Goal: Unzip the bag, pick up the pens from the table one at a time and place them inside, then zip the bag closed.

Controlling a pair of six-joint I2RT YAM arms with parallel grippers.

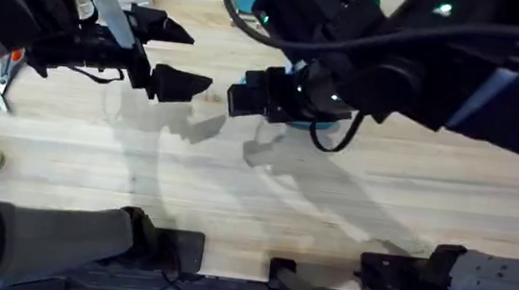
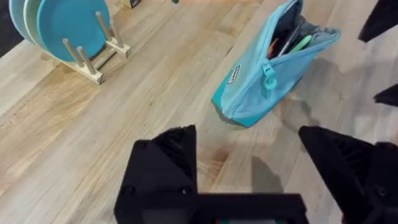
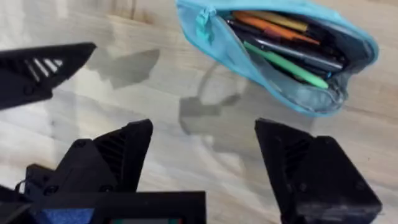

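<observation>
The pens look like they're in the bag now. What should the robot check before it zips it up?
1. Bag open: ok, its top gapes wide.
2. Green pen inside: ok, it lies in the bag among other pens.
3. Silver pen inside: cannot tell; several dark and orange pens crowd the opening.
4. Zipper pull reachable: ok, it hangs at the bag's end, uncovered.
5. Left claw free: ok, open and empty over the table.
6. Right claw free: ok, open and empty, beside the bag.
</observation>
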